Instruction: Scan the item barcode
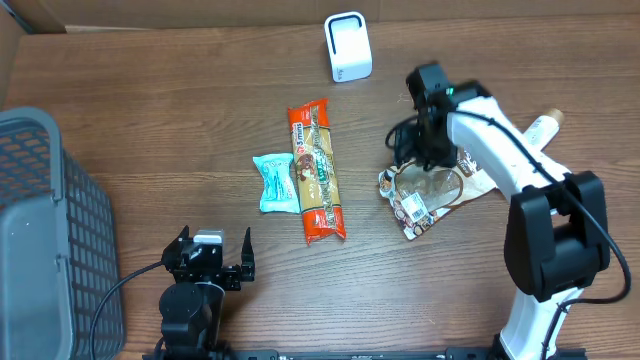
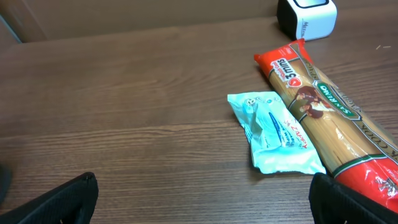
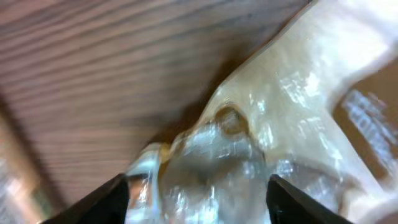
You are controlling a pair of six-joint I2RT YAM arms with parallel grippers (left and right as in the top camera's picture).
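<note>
Overhead: the item, a crinkly clear-and-brown bag (image 1: 440, 192), is found lying flat on the table (image 1: 180, 110), right of centre. Its white barcode label (image 1: 413, 207) faces up at the near-left corner. The right gripper (image 1: 432, 158) is placed directly over the bag's far part, so that portion is covered. The bag is judged light, floppy and slick. A pinch on a bunched fold or an edge, away from the label, is advised, since the film will likely sag and crease when lifted. The white scanner (image 1: 348, 47) is seen well apart, at the far edge. A spaghetti pack (image 1: 317, 172) and a teal packet (image 1: 275, 183) are seen touching at centre. A grey basket (image 1: 45, 230) is cut off at left. A pale bottle-like thing (image 1: 547, 124) is half hidden behind the right arm and is not identified. The left gripper (image 1: 215, 242) is seen at the near edge, claw spread wide, nothing held.

Left wrist: only the fingertips are shown, in the bottom corners, wide and empty. The bag is not in this view. The spaghetti pack is cut off at right and the scanner is cropped at top.

Right wrist: very close and blurred. Glossy film is seen filling the space between the two fingers (image 3: 115, 199), which are set fairly wide astride it. No firm pinch is made out, and pad contact cannot be confirmed. The label is not visible here.
</note>
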